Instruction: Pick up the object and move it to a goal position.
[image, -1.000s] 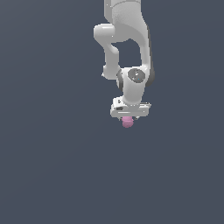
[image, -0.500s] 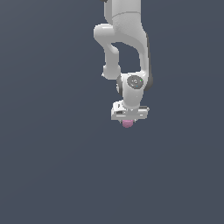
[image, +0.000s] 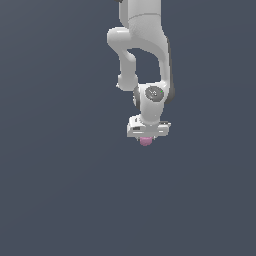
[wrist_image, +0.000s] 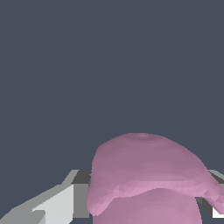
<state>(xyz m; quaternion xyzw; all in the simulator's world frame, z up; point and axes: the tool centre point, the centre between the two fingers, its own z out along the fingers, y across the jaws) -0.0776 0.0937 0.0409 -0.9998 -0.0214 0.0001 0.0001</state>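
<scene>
The object is a small, lumpy pink thing. In the exterior view it sits right under the white gripper, mostly hidden by the hand, with only its lower part showing. In the wrist view the pink thing fills the space between the two grey-white fingers, which press close on either side. The gripper is shut on the thing. The white arm hangs down from above.
A plain dark grey-blue surface fills both views. No other objects or edges show.
The gripper with the pink thing has shifted slightly; less of the thing shows below the hand than earlier. The wrist has turned a little.
</scene>
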